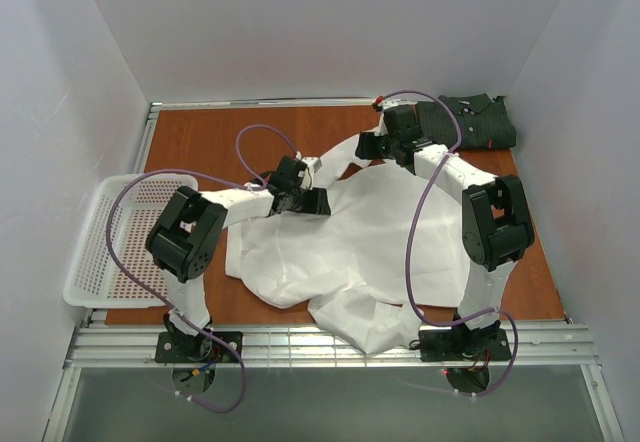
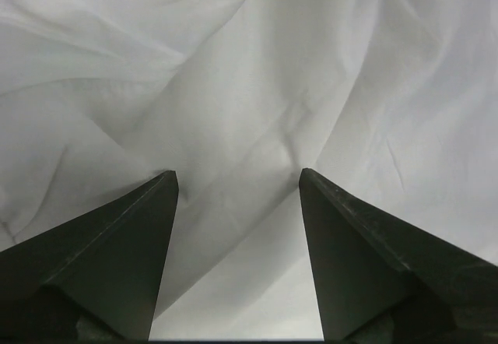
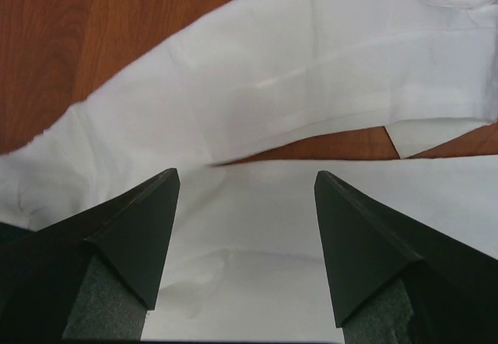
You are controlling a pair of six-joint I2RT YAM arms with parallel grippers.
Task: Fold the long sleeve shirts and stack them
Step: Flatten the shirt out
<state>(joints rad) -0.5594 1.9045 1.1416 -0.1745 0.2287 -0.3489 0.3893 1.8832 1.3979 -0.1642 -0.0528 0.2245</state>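
White shirt (image 1: 350, 242) — spread crumpled on bench (image 1: 200, 142), hem toward near edge. Left pincer (image 2: 238, 174) wide, directly over body cloth; right pincer (image 3: 247, 173) wide, over sleeve (image 3: 296, 71) running crosswise. Dark shirt (image 1: 478, 122) — folded, far right corner.

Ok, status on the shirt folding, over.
Left gripper open, low over white shirt. Right gripper open at its far edge. It lies spread, unfolded; dark shirt folded, far right corner. Nothing in the way.
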